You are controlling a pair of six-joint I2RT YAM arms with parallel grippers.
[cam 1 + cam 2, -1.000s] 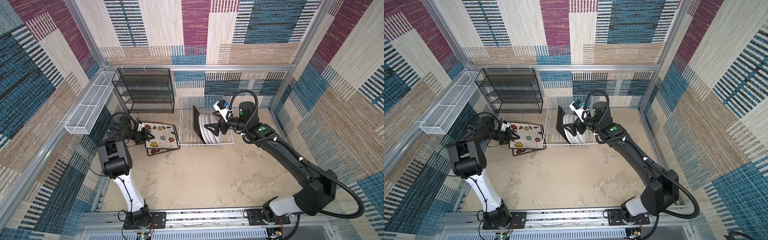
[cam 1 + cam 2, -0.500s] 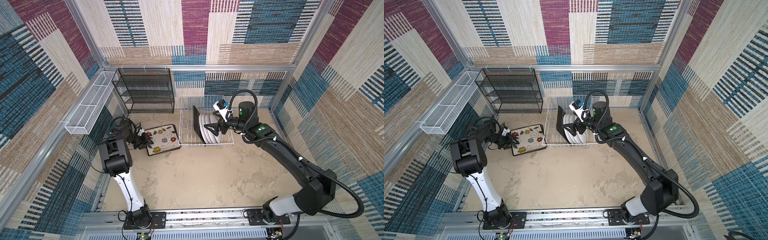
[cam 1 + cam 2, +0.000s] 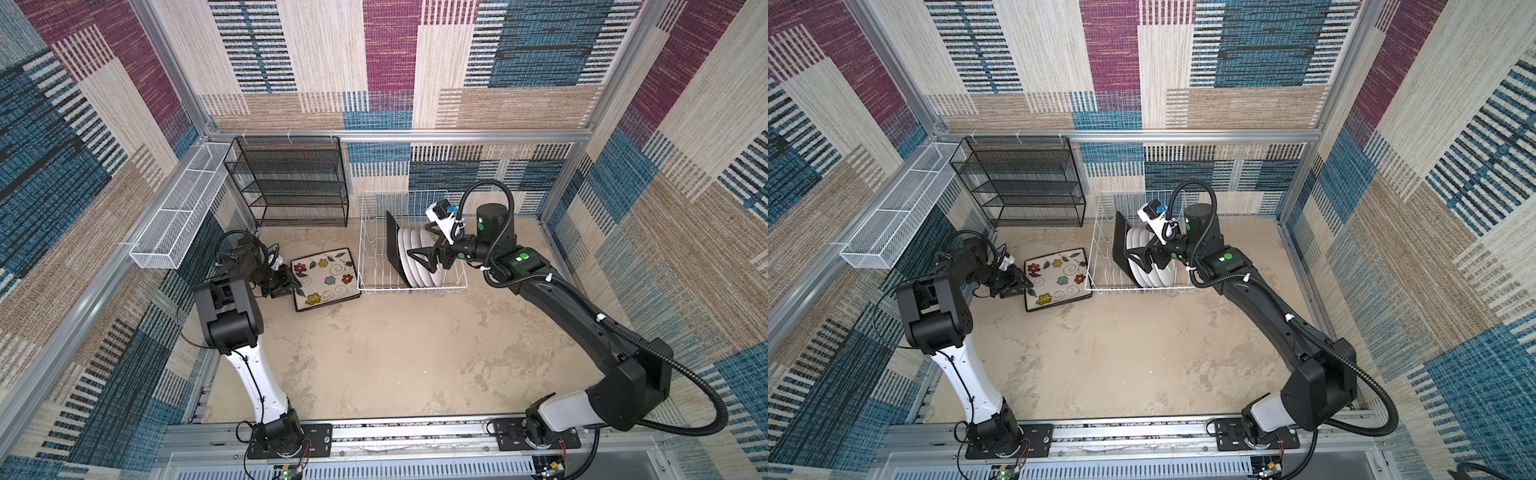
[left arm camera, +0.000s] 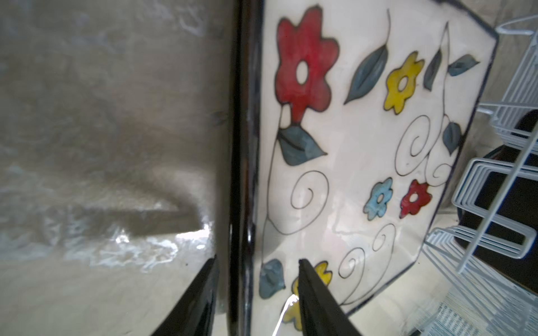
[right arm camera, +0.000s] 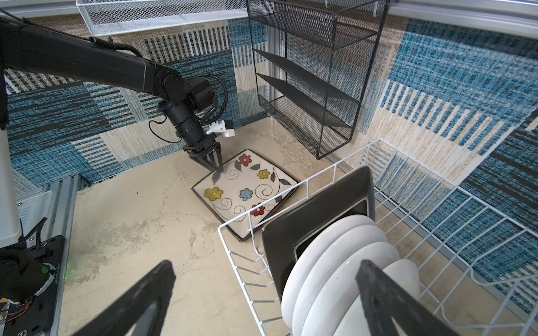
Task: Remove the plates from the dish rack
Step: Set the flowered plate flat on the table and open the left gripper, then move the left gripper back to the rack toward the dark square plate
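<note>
Flowered plate point(image 3: 325, 277): lying flat beside rack point(image 3: 386, 288). Left gripper point(image 3: 297, 285): I am straddling its rim, jaws part-open, gripping nothing. Right gripper point(image 3: 419, 262): gaping, hovering at racked round plates point(image 3: 415, 278). Hazard: withdrawing crookedly, I risk dragging the plate.

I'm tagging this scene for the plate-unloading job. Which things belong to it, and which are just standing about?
Belongs to the job:
white wire dish rack
round white plates standing in it
black-backed square plate standing in it
flowered square plate lying flat beside the rack
left claw at that plate's edge
right claw by the racked plates

Just standing about:
black mesh shelf unit
long white mesh basket
</note>
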